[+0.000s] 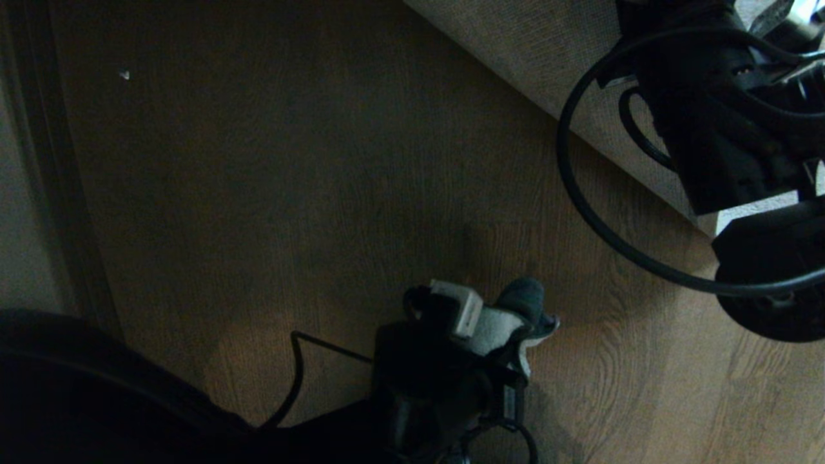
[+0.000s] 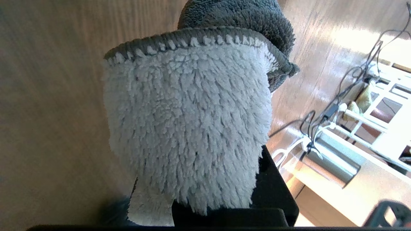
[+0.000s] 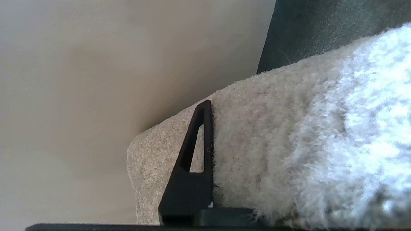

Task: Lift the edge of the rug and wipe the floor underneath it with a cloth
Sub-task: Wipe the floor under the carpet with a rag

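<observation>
Over the dark brown plank floor (image 1: 322,193), my right gripper (image 1: 741,187) holds the rug edge raised at the upper right, its woven grey-beige backing (image 1: 548,58) turned towards me. In the right wrist view the gripper (image 3: 224,134) is shut on the rug edge: one black finger (image 3: 192,166) lies against the backing (image 3: 151,166), and the plush pile (image 3: 289,144) hides the other. My left gripper (image 1: 515,335) hangs low near the bottom centre, shut on the cloth (image 1: 496,322). The fluffy pale cloth (image 2: 186,128) with its stitched grey border sticks out from the tips of the left gripper (image 2: 212,192).
A black cable loop (image 1: 580,193) hangs from the right arm over the floor. A dark rounded part (image 1: 773,309) sits at the right edge. A wall and dark skirting (image 1: 38,193) run down the left. A white speck (image 1: 124,75) lies on the floor. Cables and a metal cylinder (image 2: 334,157) lie beyond the cloth.
</observation>
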